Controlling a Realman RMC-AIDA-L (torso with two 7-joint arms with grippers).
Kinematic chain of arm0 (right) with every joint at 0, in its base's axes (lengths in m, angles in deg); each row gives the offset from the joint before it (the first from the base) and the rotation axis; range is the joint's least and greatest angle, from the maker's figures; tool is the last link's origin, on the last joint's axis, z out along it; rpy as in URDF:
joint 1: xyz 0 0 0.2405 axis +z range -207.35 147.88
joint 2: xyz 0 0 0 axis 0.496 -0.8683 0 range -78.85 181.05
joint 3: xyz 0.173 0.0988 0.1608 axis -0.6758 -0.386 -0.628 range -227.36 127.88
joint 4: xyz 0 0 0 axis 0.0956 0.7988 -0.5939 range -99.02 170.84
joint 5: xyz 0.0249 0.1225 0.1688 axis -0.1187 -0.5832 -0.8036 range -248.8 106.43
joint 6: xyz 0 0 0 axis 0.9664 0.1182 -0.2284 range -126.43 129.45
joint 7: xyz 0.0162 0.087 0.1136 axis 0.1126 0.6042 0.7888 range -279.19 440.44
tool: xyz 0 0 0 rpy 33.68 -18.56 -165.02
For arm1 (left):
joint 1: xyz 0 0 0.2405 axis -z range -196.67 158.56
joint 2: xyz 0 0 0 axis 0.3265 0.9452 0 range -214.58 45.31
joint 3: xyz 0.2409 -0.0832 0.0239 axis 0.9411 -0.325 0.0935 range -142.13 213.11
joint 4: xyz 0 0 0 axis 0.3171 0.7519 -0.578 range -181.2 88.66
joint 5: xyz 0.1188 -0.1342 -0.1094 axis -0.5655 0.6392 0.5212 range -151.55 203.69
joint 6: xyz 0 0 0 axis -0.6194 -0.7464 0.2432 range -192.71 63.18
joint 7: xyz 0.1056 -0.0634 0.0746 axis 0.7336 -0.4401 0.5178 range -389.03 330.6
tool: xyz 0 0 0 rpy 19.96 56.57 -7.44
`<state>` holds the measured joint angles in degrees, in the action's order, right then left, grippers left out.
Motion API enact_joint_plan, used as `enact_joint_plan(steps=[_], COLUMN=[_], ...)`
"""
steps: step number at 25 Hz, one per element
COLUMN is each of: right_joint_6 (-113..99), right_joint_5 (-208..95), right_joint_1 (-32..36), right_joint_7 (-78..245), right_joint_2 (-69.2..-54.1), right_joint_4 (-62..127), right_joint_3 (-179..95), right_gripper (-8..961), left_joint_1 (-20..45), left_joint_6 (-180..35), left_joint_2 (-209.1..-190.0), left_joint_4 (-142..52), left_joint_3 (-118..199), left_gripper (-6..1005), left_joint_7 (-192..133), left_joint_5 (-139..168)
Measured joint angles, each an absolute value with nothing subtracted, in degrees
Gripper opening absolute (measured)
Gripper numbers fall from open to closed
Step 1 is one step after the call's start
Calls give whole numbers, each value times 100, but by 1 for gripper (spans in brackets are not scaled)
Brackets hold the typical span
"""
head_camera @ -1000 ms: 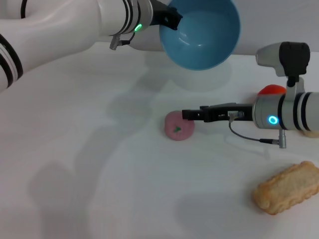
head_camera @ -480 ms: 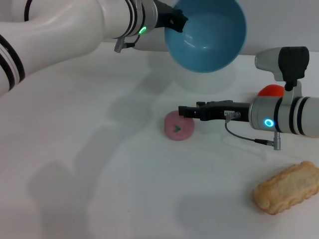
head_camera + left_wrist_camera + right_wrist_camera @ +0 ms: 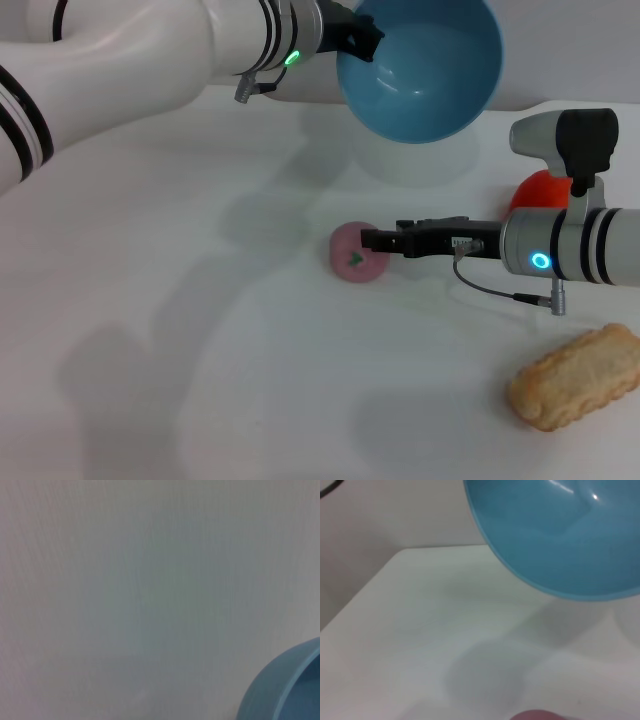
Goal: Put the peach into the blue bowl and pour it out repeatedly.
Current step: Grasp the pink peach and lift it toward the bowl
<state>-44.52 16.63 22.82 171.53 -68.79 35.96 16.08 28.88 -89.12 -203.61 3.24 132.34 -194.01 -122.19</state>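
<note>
Peach (image 3: 352, 256) beside right gripper (image 3: 368, 240), blue bowl (image 3: 425, 70) aloft

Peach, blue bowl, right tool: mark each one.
peach (image 3: 351, 254): head view, pink top surface beside the green mark.
blue bowl (image 3: 425, 70): head view, inner wall, bowl held tilted above the table.
right tool (image 3: 372, 240): head view, dark fingertips at the peach's side.

Glossy white rounded arm shells, black bands near the joints. Left gripper (image 3: 362, 38) black, green light beside it. Right gripper (image 3: 372, 240) black and slim; blue ring light, grey looping cable, black-capped wrist module.
</note>
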Motion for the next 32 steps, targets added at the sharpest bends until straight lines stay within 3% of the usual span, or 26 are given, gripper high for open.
enact_joint_plan(steps=[20, 32], right_joint_6=[-4140, -4603], right_joint_5=[1760, 1721], right_joint_1=[2478, 2252], right_joint_7=[16754, 14354], right_joint_2=[-6879, -6878], right_joint_4=[3667, 3950], right_joint_3=[1615, 1130], right_gripper=[700, 699], left_joint_1=[2859, 2761], left_joint_6=[-8758, -8741], left_joint_2=[-20349, -20328], left_joint_4=[346, 352], left_joint_3=[13319, 13345], left_gripper=[-1, -2], left_joint_7=[-19401, -19395], left_joint_5=[-11972, -11974])
